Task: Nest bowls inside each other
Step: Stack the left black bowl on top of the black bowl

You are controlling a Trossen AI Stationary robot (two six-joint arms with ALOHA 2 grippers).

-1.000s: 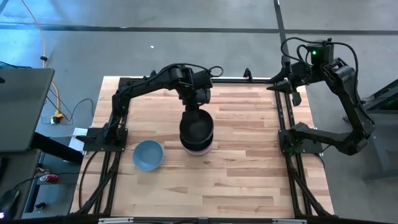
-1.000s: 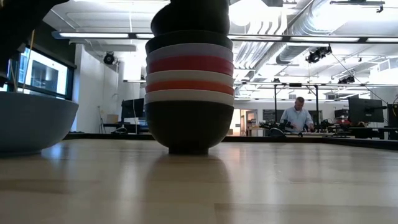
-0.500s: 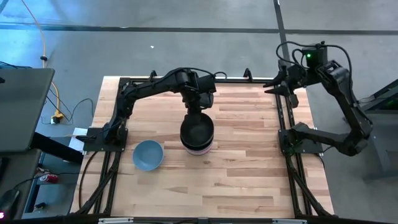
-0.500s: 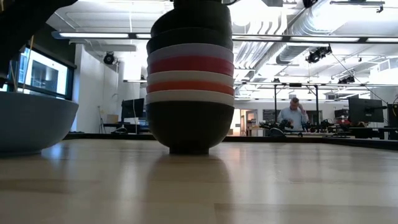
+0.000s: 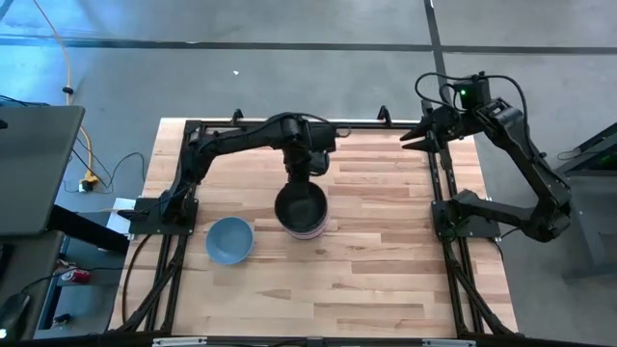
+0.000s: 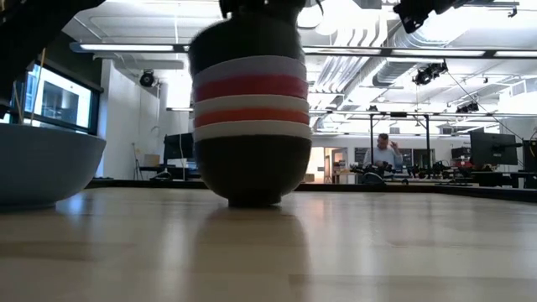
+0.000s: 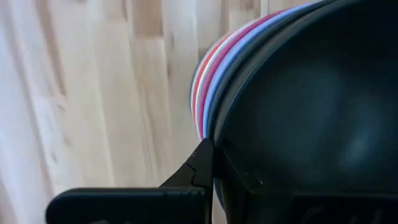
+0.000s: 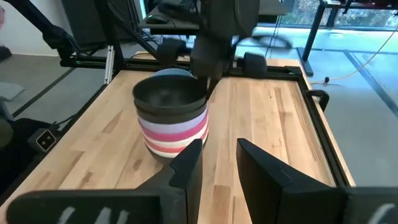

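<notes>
The stack of nested small round bowls (image 5: 302, 208) near the middle of the pale wooden plank worktop (image 5: 386, 260) sits a little further toward the left arm's side than half a second ago, and in the low view its upper part (image 6: 247, 101) is smeared by motion where it was crisp. Its top bowl, a black one (image 5: 301, 202), shows a dark hollow from above; beneath it run lavender, magenta, white and red rims down to a black bowl at the base. The left pincer (image 5: 301, 176) is at the stack's far rim, one finger (image 7: 200, 167) outside the black bowl's wall and the other inside, narrowly clamped on that rim. A lone blue bowl (image 5: 229, 239) stands apart on the worktop, toward the left arm's base, cut off at the low view's edge. The right pincer (image 5: 413, 140) hovers by the worktop's far right corner, its fingers (image 8: 186, 163) parted. How many bowls the stack holds is hard to count.
</notes>
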